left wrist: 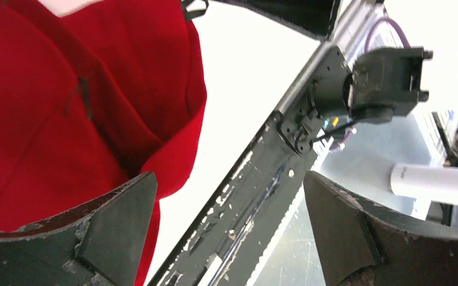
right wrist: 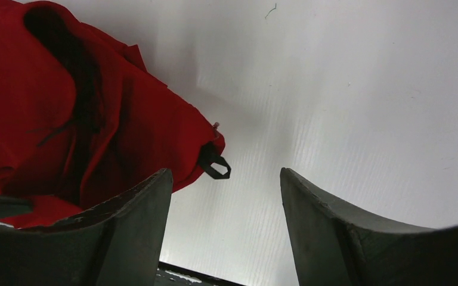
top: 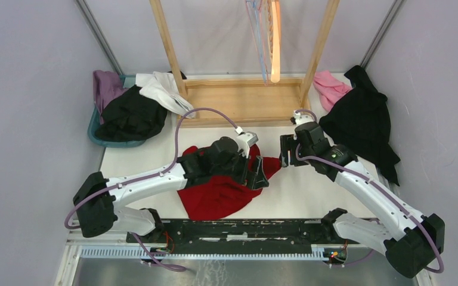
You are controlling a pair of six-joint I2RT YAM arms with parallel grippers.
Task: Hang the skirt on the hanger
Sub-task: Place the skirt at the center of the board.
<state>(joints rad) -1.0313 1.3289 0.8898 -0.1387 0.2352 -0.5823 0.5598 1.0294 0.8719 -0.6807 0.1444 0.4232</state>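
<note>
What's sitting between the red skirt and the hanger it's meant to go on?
Top view: past the left pincer over the skirt, a strip of bare table, then the rack's wooden base, with the hanger hanging above it.

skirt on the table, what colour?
Solid red skirt, with a small black loop at one corner; right wrist view shows it best.

The place is a robotics lab test cell, not a home. A white table [top: 316, 190] is boxed in by plain pale walls [top: 30, 89] with metal posts [top: 98, 36] at the corners. A bare wooden rack [top: 244, 98] stands at the far end, with hangers [top: 268, 36] dangling inside it. Left of the rack a teal basket [top: 95, 128] overflows with clothes, and right of it more garments [top: 361, 122] lie heaped. Opposite the rack, the left arm [top: 143, 182] and right arm [top: 370, 190] are bolted to a black rail [top: 244, 229], with their cables exposed.
</note>
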